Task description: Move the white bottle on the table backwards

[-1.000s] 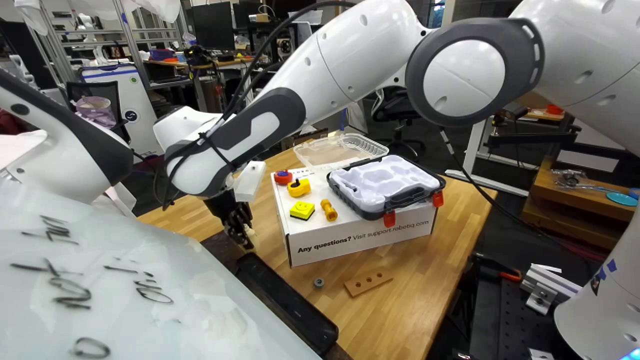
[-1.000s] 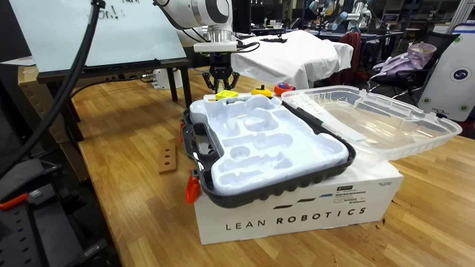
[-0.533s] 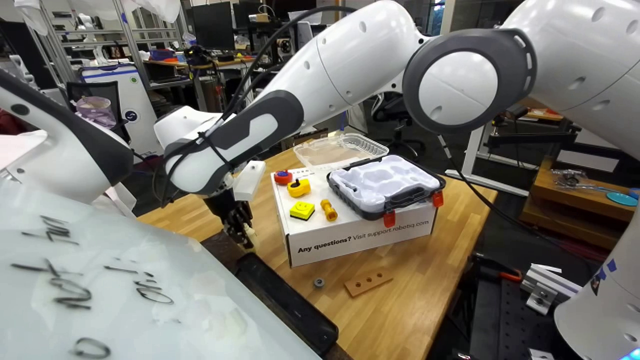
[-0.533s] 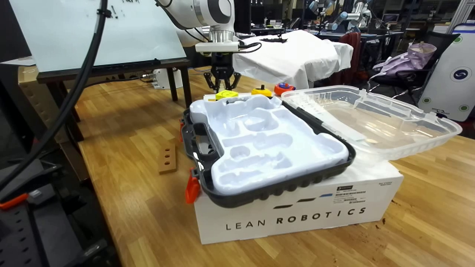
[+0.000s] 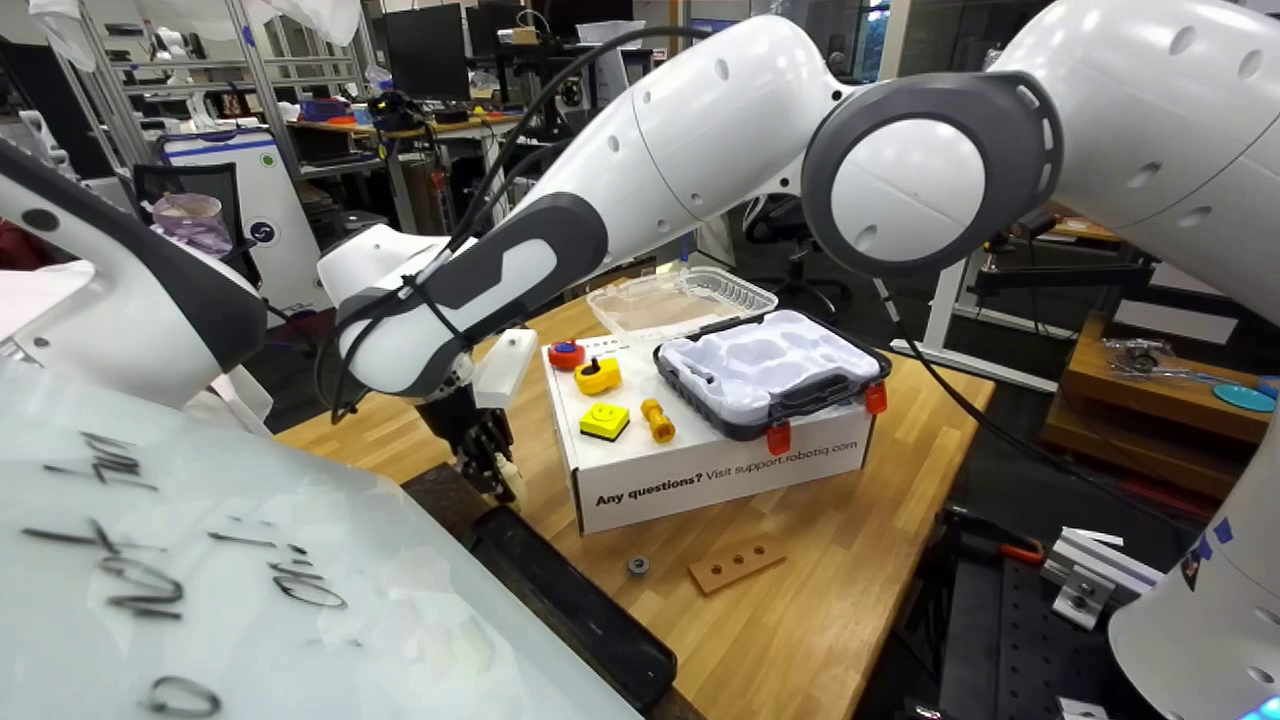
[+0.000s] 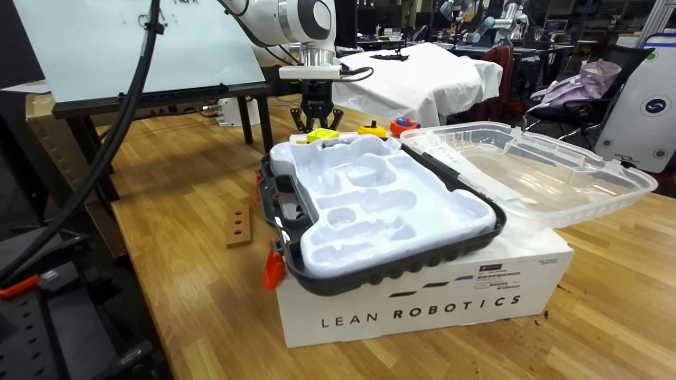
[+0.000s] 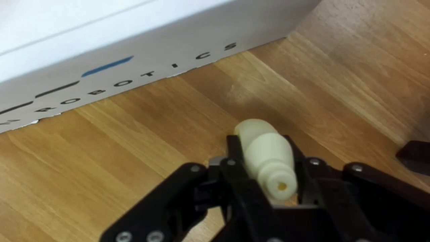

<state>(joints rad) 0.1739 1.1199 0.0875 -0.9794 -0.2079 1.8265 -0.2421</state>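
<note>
The white bottle (image 7: pixel 268 151) is small, cream and rounded, with a narrow holed neck facing the camera in the wrist view. My gripper (image 7: pixel 262 143) has a finger on each side of it and is shut on it. In an exterior view the bottle (image 5: pixel 513 482) shows partly behind the dark fingers of the gripper (image 5: pixel 500 488). In an exterior view the gripper (image 6: pixel 317 126) is behind the case and the bottle is hidden. The table (image 5: pixel 840 545) has a light wooden top. I cannot tell whether the bottle touches it.
A white cardboard box (image 5: pixel 720 485) stands beside the gripper, bearing an open lidded tray (image 6: pixel 380 211) and small yellow and red items. A whiteboard (image 5: pixel 300 580) with a dark ledge (image 5: pixel 570 605) is close to the gripper. A holed wooden strip (image 5: pixel 737 567) and a grey ring (image 5: pixel 637 566) lie on the table.
My gripper and the bottle have moved slightly right and down in an exterior view, towards the box side. The arm's elbow has dropped a little. The box and items on it have not moved.
</note>
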